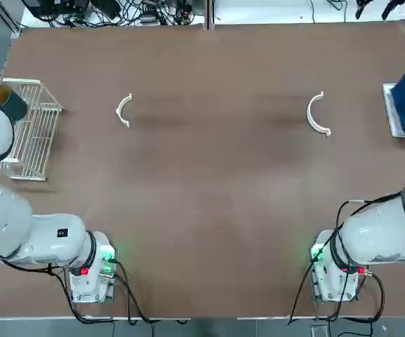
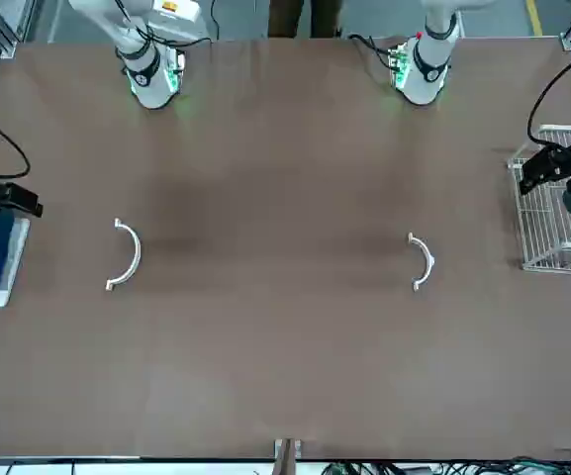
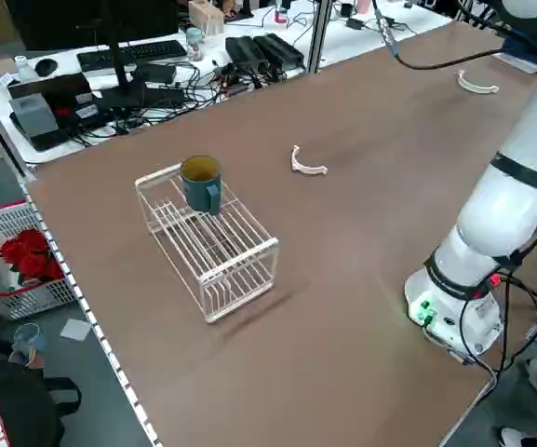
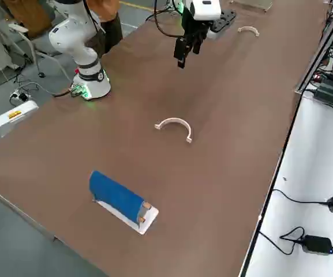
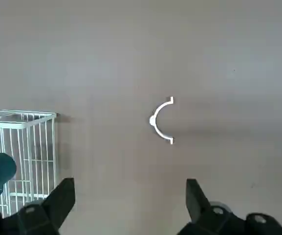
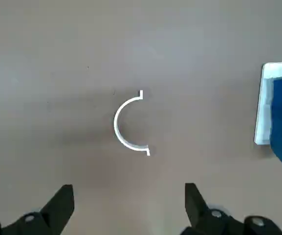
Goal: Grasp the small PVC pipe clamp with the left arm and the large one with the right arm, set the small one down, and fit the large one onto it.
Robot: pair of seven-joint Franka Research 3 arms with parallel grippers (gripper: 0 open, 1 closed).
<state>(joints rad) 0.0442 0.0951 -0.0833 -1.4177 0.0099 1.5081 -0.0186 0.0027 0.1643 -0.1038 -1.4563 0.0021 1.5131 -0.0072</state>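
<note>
Top view, for your check: the small white plastic C-shaped pipe clamp (image 1: pixel 123 111) lies flat on the brown table (image 1: pixel 209 182), on the left arm's half, well apart from the white wire rack (image 1: pixel 32 130) at the table's left edge. The large white plastic half-ring clamp (image 1: pixel 318 114) also lies flat, far from the rack on the right arm's half, near the blue roll on its white tray (image 1: pixel 401 102) at the right edge. The two clamps are well apart and nothing touches either one.

The left gripper (image 5: pixel 130 205) hangs above the table beside the rack, fingers spread wide and empty; in its wrist view you see the small clamp ahead of the fingertips and the rack off to one side. A teal mug (image 3: pixel 200 182) sits on top of the rack.

The right gripper (image 6: pixel 129 208) hangs over the table on the side opposite the rack, fingers also spread, holding nothing; the large clamp sits ahead of its fingertips, with the blue roll's tray beside it.
</note>
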